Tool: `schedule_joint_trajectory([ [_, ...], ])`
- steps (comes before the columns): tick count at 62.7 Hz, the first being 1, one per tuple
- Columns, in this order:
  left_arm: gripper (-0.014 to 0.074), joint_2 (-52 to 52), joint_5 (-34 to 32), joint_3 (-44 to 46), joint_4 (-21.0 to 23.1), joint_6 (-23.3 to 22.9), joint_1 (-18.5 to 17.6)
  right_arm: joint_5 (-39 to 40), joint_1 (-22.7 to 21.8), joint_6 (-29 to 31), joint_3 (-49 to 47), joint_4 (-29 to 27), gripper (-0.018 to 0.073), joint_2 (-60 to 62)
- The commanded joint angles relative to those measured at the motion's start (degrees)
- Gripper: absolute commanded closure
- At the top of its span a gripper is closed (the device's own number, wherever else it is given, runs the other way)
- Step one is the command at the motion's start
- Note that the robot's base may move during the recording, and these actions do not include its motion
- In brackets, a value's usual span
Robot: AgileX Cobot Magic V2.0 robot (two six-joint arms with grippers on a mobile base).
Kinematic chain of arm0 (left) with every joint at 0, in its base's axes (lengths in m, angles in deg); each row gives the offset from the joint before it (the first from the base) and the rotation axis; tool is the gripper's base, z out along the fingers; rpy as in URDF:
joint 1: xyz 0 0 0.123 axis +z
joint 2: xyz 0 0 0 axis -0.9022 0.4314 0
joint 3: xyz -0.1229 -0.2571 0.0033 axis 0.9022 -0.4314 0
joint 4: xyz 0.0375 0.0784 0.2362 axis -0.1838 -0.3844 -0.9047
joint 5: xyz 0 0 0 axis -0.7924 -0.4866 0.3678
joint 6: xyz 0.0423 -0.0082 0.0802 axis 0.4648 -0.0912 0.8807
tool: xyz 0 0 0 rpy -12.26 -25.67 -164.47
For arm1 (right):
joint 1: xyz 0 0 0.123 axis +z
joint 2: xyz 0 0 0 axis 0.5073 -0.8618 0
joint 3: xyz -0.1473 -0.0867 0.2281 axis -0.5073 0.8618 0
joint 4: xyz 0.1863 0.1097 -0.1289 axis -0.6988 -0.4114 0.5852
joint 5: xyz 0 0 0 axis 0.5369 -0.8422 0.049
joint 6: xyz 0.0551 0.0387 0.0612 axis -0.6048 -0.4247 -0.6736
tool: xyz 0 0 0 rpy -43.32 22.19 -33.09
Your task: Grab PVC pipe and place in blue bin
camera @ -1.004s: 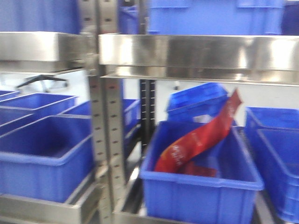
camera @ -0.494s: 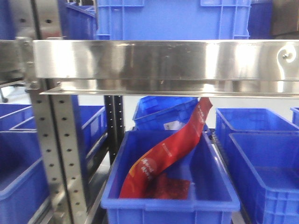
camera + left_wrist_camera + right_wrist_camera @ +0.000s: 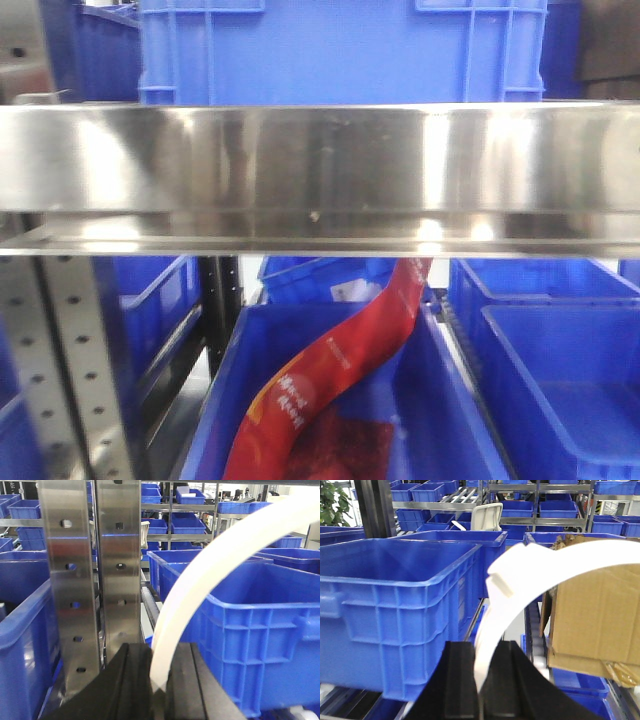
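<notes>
White PVC pipe is clamped in the left gripper, beside a blue bin; the right gripper is likewise closed on a white curved piece. Ahead, the steel shelf rail is now seen lower, so repositioning is judged under way.

Red bag top behind shelf; left gripper, right gripper cut off btm.

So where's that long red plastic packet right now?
Front view, lower centre: the long red plastic packet leans inside a blue plastic bin, just beneath the steel shelf rail.
</notes>
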Motion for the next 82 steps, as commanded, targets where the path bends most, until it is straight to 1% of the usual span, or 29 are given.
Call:
schedule_joint_trajectory([
  [1,0.0708,-0.23,-1.49,0.14,0.46,-0.08,-0.42,0.92,0.05,0.13,0.14,0.67,0.0721,0.25],
  [82,0.0708,-0.23,-1.49,0.14,0.46,-0.08,-0.42,0.92,0.05,0.13,0.14,0.67,0.0721,0.25],
])
